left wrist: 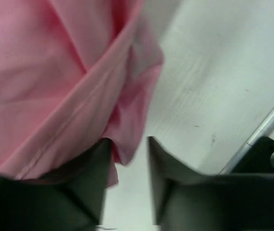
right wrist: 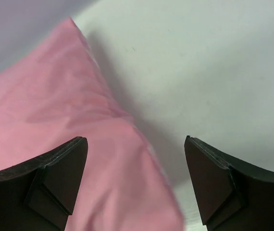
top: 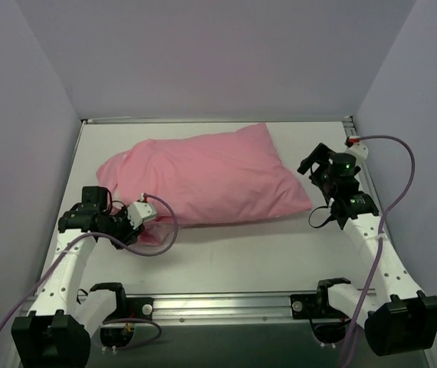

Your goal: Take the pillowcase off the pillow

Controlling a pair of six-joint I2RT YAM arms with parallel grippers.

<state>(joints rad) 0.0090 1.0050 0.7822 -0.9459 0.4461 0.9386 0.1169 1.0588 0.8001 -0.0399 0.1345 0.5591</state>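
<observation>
Pillowcase [top: 211, 176] lies across the middle of the bench [top: 280, 253], long side running left to right, and looks plump. The pillow is hidden inside. The left end of the cloth is slacker and bunched, near the left wall [top: 27, 115].

Open room: a broad bare strip along the near edge up to the metal rail [top: 226, 303], a narrower strip behind, and a bare patch at far right.

Left end effector [left wrist: 130, 154] sits at the near left corner. Its fingers are narrowly parted with a hanging fold of pillowcase between them, and bench shows beside the cloth.

Right end effector [right wrist: 134, 163] is spread wide over the pillowcase's right edge; I can't tell whether it touches.
</observation>
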